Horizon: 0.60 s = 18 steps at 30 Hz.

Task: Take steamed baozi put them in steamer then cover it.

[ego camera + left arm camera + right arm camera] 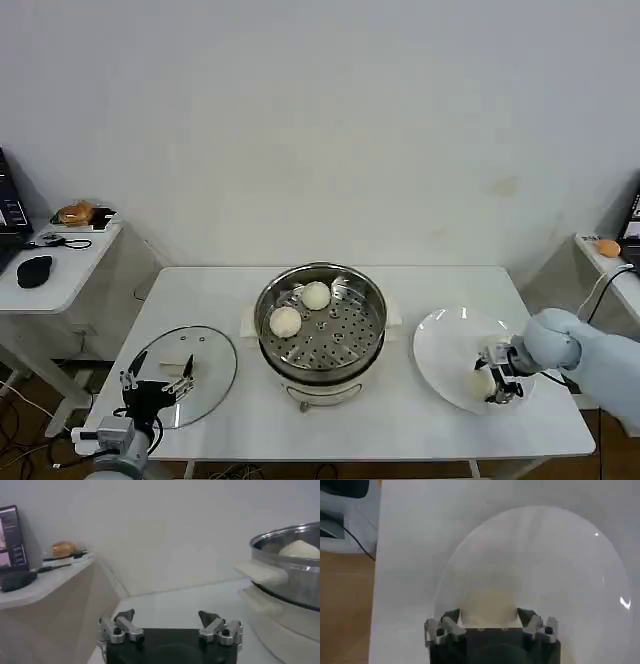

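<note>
The steamer stands mid-table with two steamed baozi on its perforated tray. A third baozi lies on the near part of the white plate at the right. My right gripper is starting to close around it, a finger at each side. The cover, clear glass with a white knob, lies flat at the table's left. My left gripper hovers open over its near edge, holding nothing. The steamer's wall and a baozi show in the left wrist view.
A white side table at the left carries a black mouse and an orange item. Another orange item sits on a side table at the right. The plate lies near the table's right front corner.
</note>
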Each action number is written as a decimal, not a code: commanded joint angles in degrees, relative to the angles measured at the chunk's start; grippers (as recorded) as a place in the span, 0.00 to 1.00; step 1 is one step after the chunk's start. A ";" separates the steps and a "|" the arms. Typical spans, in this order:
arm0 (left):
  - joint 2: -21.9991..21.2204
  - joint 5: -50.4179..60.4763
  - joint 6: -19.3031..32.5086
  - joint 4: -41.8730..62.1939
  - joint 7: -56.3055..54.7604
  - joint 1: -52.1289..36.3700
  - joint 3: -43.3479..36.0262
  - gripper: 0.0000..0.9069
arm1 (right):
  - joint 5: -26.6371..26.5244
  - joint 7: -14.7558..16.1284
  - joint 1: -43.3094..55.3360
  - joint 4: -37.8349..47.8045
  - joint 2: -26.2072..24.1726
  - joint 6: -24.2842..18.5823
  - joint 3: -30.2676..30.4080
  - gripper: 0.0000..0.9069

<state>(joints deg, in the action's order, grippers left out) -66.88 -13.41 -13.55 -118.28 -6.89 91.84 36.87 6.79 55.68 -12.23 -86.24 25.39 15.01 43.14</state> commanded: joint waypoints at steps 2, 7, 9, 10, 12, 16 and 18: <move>-0.05 0.03 0.02 -0.03 0.00 0.06 -0.03 1.00 | -0.38 1.03 0.40 0.07 0.06 0.13 -0.01 0.71; -0.08 0.12 0.07 0.21 -0.04 0.05 -0.03 1.00 | -1.35 3.00 4.66 -0.18 -0.17 -0.72 1.16 0.71; -0.17 0.12 0.05 0.03 -0.03 0.06 -0.03 1.00 | -2.30 3.30 7.28 -0.37 -0.25 -0.89 1.95 0.71; -0.23 0.10 0.05 -0.06 -0.04 0.07 -0.01 1.00 | -2.79 3.36 8.30 -0.43 -0.28 -0.94 2.35 0.71; -0.28 0.11 0.07 -0.17 -0.03 0.13 0.01 1.00 | -3.72 3.74 11.22 -0.50 -0.25 -1.15 3.21 0.71; -0.28 0.07 0.10 -0.51 -0.02 0.34 0.23 1.00 | -5.91 3.72 15.87 -0.27 0.23 -1.31 2.89 0.71; -0.25 0.01 0.10 -0.67 -0.04 0.52 0.48 1.00 | -6.83 3.70 18.44 -0.14 0.71 -1.18 2.78 0.71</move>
<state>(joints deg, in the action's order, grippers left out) -67.14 -13.37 -13.47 -118.93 -6.92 92.36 37.35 2.23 58.68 -1.11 -86.43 25.99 14.04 45.41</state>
